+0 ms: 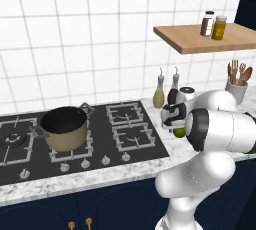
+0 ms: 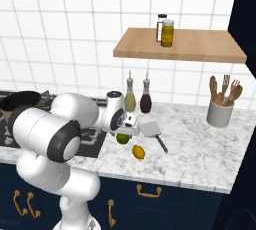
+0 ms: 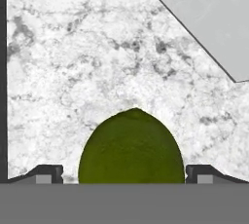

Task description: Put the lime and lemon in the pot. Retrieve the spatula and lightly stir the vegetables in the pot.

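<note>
Nearest the base in the right base view, the lemon [image 2: 138, 152] lies on the marble counter [image 2: 200, 149], close to its front edge. Just behind it sits the lime [image 2: 122, 138], directly under the gripper [image 2: 131, 124], which hangs low over it. From the hand view the lime [image 3: 131, 147] lies squarely between the two fingertips [image 3: 46, 173], which stand spread wide to either side without touching it; nothing is held. Right of the lime rests the spatula [image 2: 152, 132], blade flat on the marble, handle pointing toward the front edge. Further back stand two bottles [image 2: 137, 98] against the tiled wall, and a utensil holder [image 2: 220, 110] far to the right. Left on the stove [image 1: 75, 139], well apart from the fruit, the pot [image 1: 64, 128] sits on a burner, its dark inside bare.
</note>
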Robot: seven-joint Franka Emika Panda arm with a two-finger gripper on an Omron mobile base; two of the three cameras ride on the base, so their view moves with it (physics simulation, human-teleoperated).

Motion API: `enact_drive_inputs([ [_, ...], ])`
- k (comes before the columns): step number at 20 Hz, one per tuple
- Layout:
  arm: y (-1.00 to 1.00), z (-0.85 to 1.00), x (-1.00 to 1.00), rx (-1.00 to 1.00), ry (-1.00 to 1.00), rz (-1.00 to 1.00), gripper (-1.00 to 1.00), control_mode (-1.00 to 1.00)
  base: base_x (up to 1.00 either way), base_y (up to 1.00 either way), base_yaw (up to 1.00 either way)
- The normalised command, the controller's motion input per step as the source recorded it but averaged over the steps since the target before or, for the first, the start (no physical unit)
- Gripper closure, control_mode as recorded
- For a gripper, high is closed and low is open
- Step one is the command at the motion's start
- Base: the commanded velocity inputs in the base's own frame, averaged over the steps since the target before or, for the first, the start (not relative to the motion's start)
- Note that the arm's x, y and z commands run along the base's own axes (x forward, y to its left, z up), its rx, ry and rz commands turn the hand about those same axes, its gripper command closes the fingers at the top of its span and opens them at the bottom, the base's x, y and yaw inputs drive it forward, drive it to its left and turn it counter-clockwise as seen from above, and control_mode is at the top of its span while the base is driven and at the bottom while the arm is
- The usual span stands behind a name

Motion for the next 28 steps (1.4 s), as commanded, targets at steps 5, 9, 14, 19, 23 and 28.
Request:
enact_drive_inputs([
  [5,0.00,-0.31,0.00,0.00,0.00,-0.01,-1.00,-1.00,0.00,0.00,0.00],
  [9,0.00,-0.29,0.00,0.00,0.00,-0.03,-1.00,-1.00,0.00,0.00,0.00],
  [14,0.00,-0.08,0.00,0.00,0.00,-0.01,1.00,-1.00,0.00,0.00,0.00],
  [19,0.14,0.01,-0.14,0.02,0.00,0.04,1.00,-1.00,0.00,0.00,0.00],
  [23,0.65,0.27,-0.54,0.04,-0.06,0.19,1.00,-1.00,0.00,0.00,0.00],
  [28,0.51,0.89,-0.66,0.05,-0.04,0.15,1.00,-1.00,0.00,0.00,0.00],
])
